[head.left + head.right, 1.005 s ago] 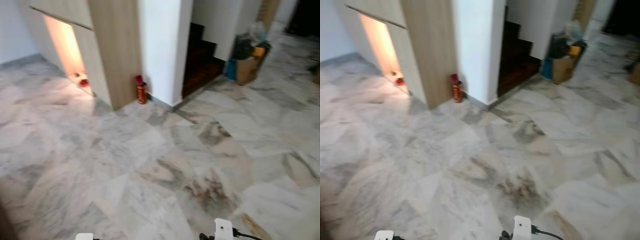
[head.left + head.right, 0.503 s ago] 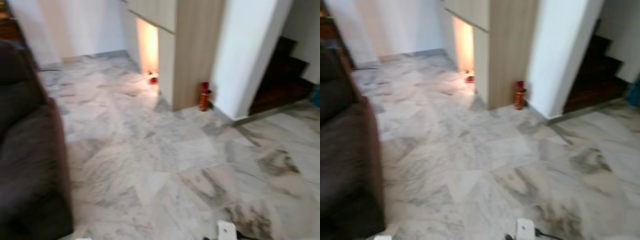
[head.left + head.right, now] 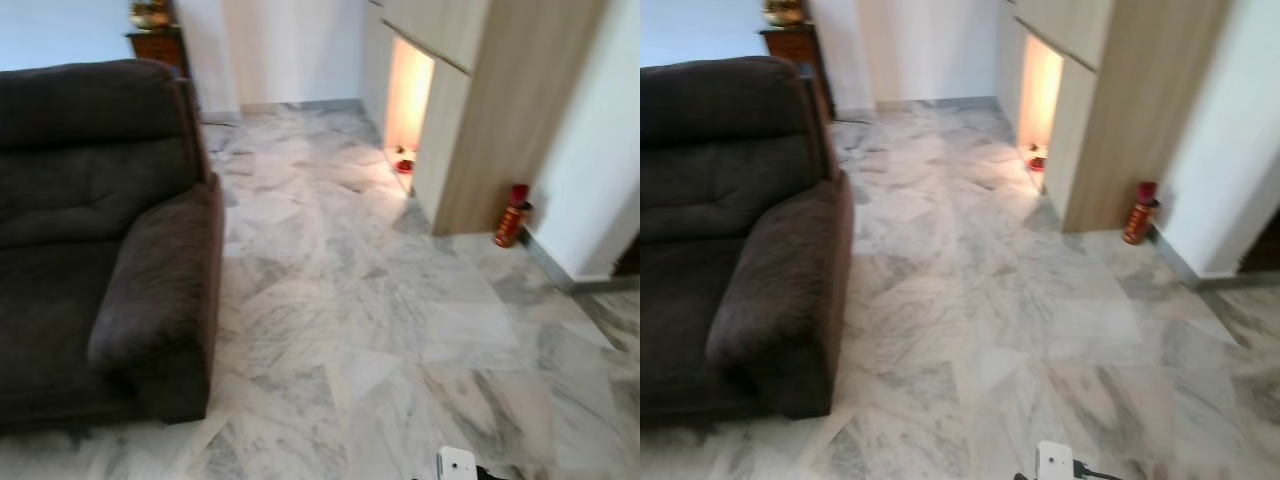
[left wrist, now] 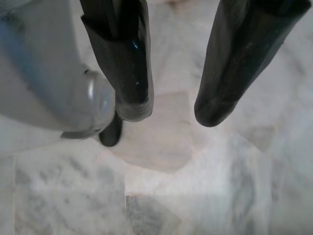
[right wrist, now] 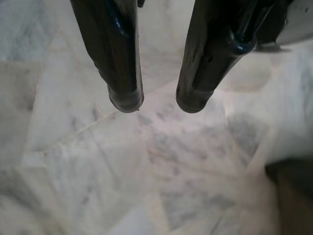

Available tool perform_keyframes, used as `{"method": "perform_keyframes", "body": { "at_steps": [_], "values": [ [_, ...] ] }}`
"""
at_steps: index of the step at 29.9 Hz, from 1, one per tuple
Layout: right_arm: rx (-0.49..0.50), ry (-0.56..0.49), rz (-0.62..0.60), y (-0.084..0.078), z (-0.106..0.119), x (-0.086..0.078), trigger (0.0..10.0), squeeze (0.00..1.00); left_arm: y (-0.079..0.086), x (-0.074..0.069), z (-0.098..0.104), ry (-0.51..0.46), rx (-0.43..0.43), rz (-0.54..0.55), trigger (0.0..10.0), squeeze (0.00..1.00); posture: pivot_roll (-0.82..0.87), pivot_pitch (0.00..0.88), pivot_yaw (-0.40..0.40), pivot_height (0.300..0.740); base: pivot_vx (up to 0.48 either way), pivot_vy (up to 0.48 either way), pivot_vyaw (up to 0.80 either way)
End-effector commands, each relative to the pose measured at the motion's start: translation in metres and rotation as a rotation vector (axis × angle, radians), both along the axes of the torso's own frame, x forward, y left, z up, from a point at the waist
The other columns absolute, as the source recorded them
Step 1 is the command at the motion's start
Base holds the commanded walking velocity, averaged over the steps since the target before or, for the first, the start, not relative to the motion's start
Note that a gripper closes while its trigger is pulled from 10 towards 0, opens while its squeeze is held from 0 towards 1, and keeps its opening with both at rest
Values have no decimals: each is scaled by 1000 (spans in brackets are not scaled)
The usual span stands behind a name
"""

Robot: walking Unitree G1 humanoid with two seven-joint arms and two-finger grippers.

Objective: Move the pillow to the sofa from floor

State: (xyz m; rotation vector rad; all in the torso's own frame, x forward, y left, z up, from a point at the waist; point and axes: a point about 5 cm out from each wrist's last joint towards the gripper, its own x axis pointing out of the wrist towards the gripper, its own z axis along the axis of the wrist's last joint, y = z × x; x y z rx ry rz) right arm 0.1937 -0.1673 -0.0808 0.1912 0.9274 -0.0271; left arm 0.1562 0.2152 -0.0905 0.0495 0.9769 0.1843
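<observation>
Left wrist view: left gripper (image 4: 171, 110) is hanging over bare marble floor (image 4: 186, 196), fingers parted by a clear gap and gripping nothing; right gripper (image 5: 159, 103) is doing the same, slightly spread and empty. Dark brown sofa (image 3: 100, 230) is sitting well ahead of both grippers on the robot's left, with a red canister (image 3: 512, 215) standing far ahead to the right beside a wooden cabinet (image 3: 500, 110); cannot tell where the pillow is.

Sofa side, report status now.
Both grippers, left and right, empty, jaws apart, pointing at marble floor. Dark sofa on the robot's left. No pillow seen. Red extinguisher by wooden cabinet.
</observation>
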Motion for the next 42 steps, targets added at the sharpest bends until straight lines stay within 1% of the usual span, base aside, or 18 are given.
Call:
{"method": "perform_keyframes", "body": {
  "at_steps": [1, 4, 6, 7, 8, 29, 36, 39, 42],
  "values": [
    [9, -7, 16, 5, 1, 3, 10000, 0, 3, -6, -2, 18, 4, 12, 10000, 0, 95, 22, -8, 740, 0, 0, 800],
    [9, -8, 15, 6, 1, 3, 10000, 0, 3, -6, -2, 18, 4, 12, 10000, 0, 95, 21, -8, 740, 0, 0, 800],
    [4, -10, -4, 5, 1, 3, 10000, 0, 3, -6, -2, 18, 4, 15, 10000, 0, 95, 22, -7, 740, 0, 0, 800],
    [12, -16, -40, 5, 1, 3, 10000, 0, 3, -6, -2, 21, 0, 20, 10000, 0, 96, 21, -7, 740, 0, 0, 0],
    [15, -16, -46, 5, 1, 2, 10000, 0, 3, -6, -2, 22, -1, 21, 10000, 0, 96, 21, -7, 740, 0, 274, 0],
    [31, -19, -51, 6, 1, 2, 10000, 0, 4, -8, -3, 37, -3, 24, 10000, 0, 103, 26, -4, 740, 0, 480, 0],
    [28, -31, -26, 7, 2, 3, 10000, 0, 4, -8, -3, 39, -5, 21, 10000, 0, 102, 30, -1, 740, 0, 480, 0],
    [24, -37, -15, 6, 2, 3, 10000, 0, 4, -9, -3, 39, -5, 23, 10000, 0, 102, 30, -1, 740, 0, 480, 746],
    [28, -32, -30, 6, 1, 3, 10000, 0, 4, -9, -3, 39, -6, 25, 10000, 0, 102, 30, -1, 740, 0, 480, 696]
  ]
}}
